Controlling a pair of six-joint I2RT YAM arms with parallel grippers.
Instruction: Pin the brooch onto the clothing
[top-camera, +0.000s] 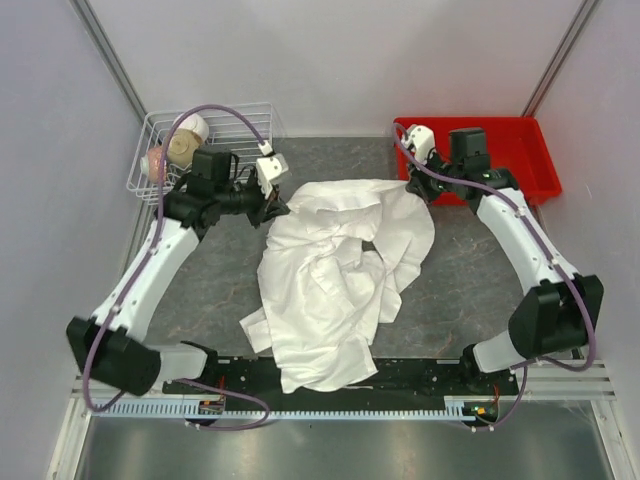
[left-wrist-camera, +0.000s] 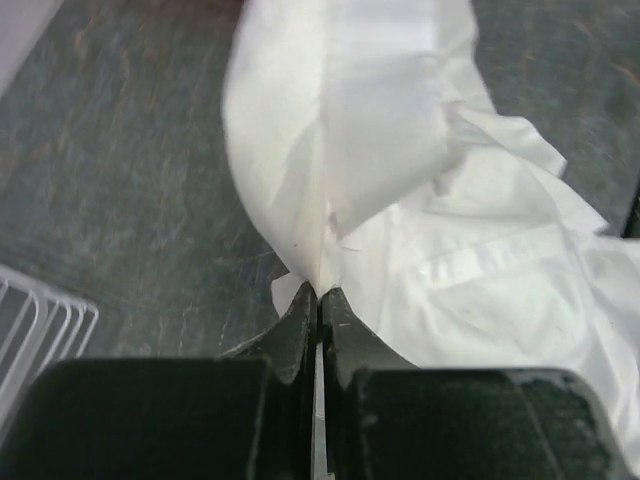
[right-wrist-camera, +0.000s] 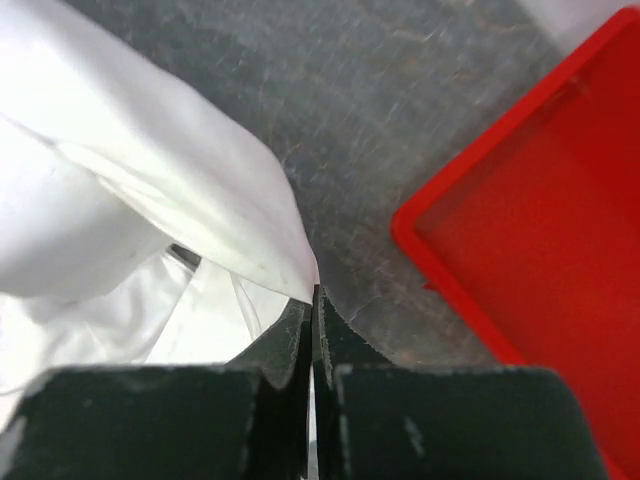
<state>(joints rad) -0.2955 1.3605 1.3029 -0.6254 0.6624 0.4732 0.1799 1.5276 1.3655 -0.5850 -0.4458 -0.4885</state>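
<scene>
The white shirt (top-camera: 335, 275) lies crumpled on the grey table, reaching from the far middle to the near edge. My left gripper (top-camera: 274, 208) is shut on the shirt's far left edge; in the left wrist view the fabric (left-wrist-camera: 380, 170) runs into the closed jaws of the gripper (left-wrist-camera: 320, 292). My right gripper (top-camera: 412, 187) is shut on the shirt's far right edge; in the right wrist view a fold of cloth (right-wrist-camera: 170, 190) ends in the closed gripper (right-wrist-camera: 314, 295). The brooch is not visible in any view.
A white wire basket (top-camera: 150, 150) holding bowls stands at the far left, its corner showing in the left wrist view (left-wrist-camera: 40, 320). A red tray (top-camera: 520, 150) stands at the far right, right of my right gripper (right-wrist-camera: 540, 220).
</scene>
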